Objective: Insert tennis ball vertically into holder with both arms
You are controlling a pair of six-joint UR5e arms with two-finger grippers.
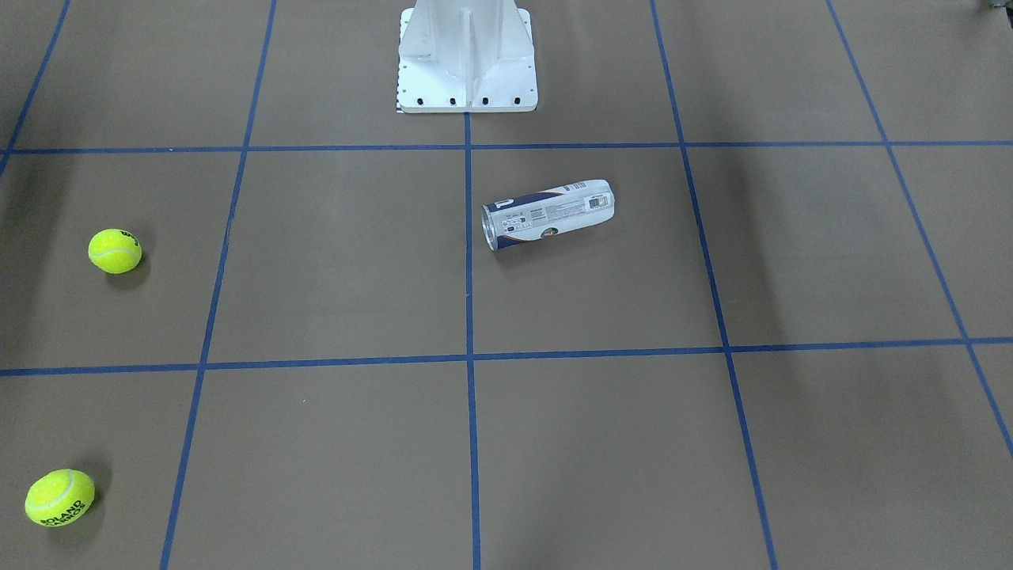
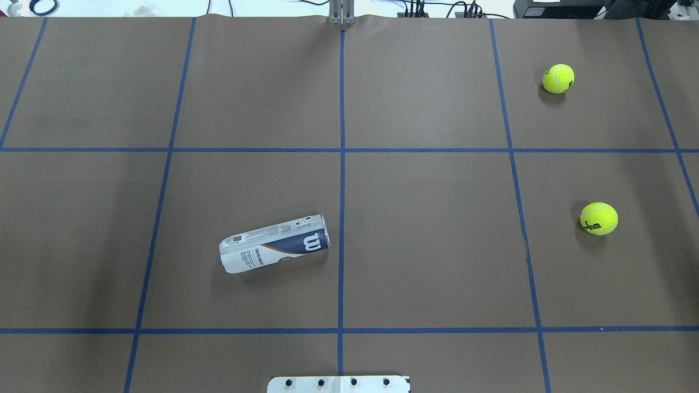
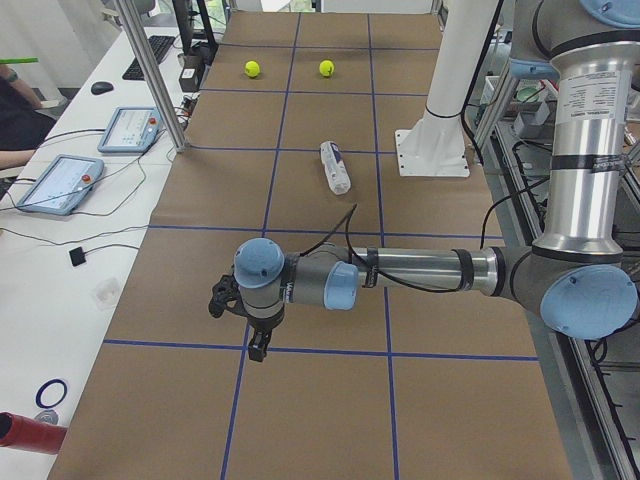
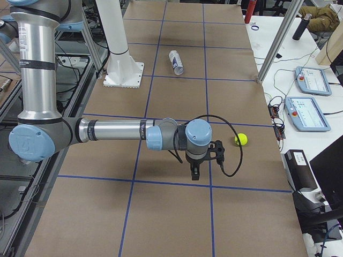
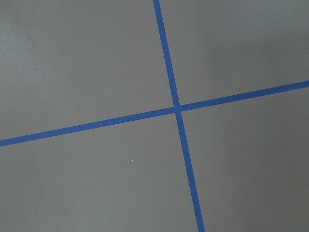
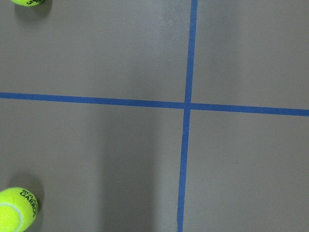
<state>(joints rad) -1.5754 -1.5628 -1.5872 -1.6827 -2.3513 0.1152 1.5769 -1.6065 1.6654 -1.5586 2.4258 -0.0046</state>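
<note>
Holder (image 2: 274,243) is seen lying on its side on the paper-covered table (image 2: 437,245), in the square just left of the centre tape line (image 2: 342,164) in the overhead view. Its metal-rimmed mouth is turned toward that line and lies just beside it, not touching. One holder is counted. Further right, well apart from it, two tennis balls (image 2: 558,78) (image 2: 599,218) are found resting on the paper, one toward the far edge and the other nearer the white base (image 2: 338,384).

Two arms are counted, each shown only in a side view. The left arm (image 3: 420,270) is stretched low over the table end, its left gripper (image 3: 257,347) pointed down above a tape crossing. The right arm (image 4: 112,130) is posed likewise at the opposite end, with the right gripper (image 4: 195,172) near one ball. How far either pair of jaws is parted cannot be told, but there is nothing between them.
</note>
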